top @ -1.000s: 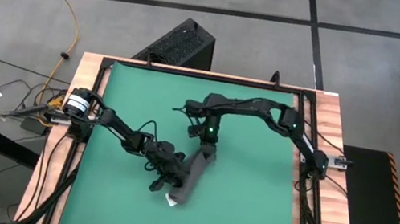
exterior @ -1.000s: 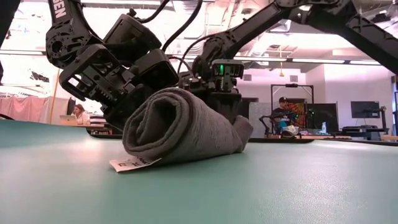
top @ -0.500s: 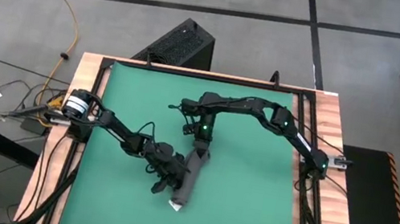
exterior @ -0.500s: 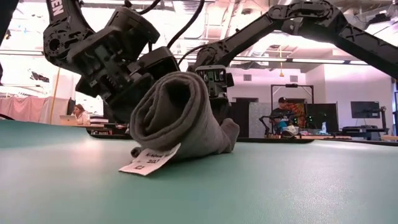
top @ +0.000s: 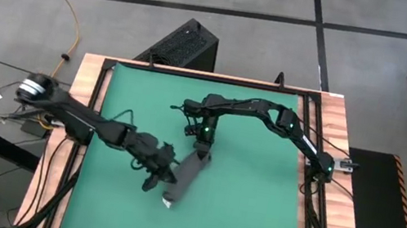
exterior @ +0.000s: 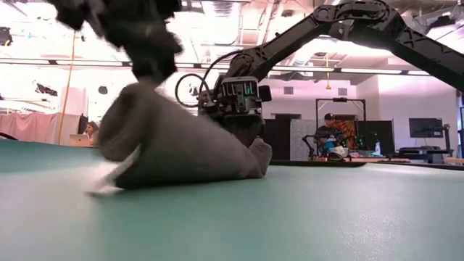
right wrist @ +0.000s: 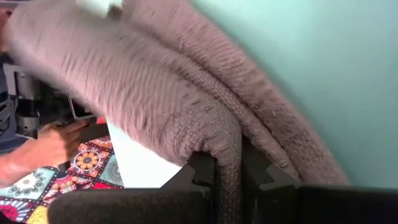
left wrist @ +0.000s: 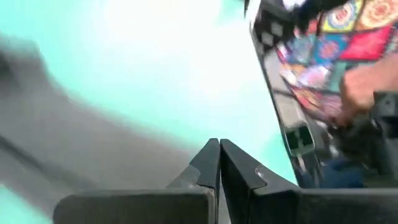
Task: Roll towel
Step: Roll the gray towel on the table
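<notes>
1. Grey knitted soft towel [top: 183,176] lies rolled into a loose tube on the green mat [top: 245,212] of the tabletop, near its front middle; one end is lifted, the other rests on the mat.
2. Right hand [right wrist: 229,180] pinches a fold at the far end, fingers narrow with cloth between them.
3. Left hand [left wrist: 219,163] is closed at the raised near end [exterior: 134,109]; we cannot tell whether cloth is caught in it.
4. We judge the towel light, limp and grippy; it sags between supports, so the layers may loosen.
5. Best hold: both ends of the tube, pinching through all layers.
</notes>
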`<state>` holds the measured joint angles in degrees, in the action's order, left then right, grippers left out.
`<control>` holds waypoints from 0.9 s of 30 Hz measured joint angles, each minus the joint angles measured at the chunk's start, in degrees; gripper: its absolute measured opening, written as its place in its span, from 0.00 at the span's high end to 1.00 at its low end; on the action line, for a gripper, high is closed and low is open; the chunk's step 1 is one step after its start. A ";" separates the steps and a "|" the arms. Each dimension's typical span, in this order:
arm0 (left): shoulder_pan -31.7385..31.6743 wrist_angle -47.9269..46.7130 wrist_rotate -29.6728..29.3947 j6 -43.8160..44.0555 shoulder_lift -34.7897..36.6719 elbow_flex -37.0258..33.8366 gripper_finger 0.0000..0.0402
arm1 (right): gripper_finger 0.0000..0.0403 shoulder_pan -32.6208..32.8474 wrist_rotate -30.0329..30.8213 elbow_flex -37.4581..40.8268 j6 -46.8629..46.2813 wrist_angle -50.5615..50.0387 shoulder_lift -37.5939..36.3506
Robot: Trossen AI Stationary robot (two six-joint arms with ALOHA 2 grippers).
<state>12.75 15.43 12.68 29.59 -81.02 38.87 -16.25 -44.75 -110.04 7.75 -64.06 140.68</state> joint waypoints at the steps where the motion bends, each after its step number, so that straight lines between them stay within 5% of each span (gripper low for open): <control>1: 0.75 -1.59 -2.95 -2.58 2.05 0.66 1.00 | 0.90 0.01 0.00 0.02 -0.34 0.37 0.00; 6: 2.29 -6.85 -9.04 -10.40 3.74 4.98 1.00 | 0.90 0.33 0.00 0.00 -0.83 1.43 -0.02; 16: 4.39 -17.76 -11.62 -20.00 -7.62 14.20 1.00 | 0.90 0.35 -0.02 0.05 -2.39 1.84 -0.02; 27: 4.45 -18.01 -19.94 -14.17 -8.60 3.76 1.00 | 0.90 0.35 -0.04 0.04 -2.39 1.97 -0.02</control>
<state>17.20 -2.58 -7.26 15.41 -89.63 42.64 -15.90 -44.80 -110.00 5.37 -62.09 140.66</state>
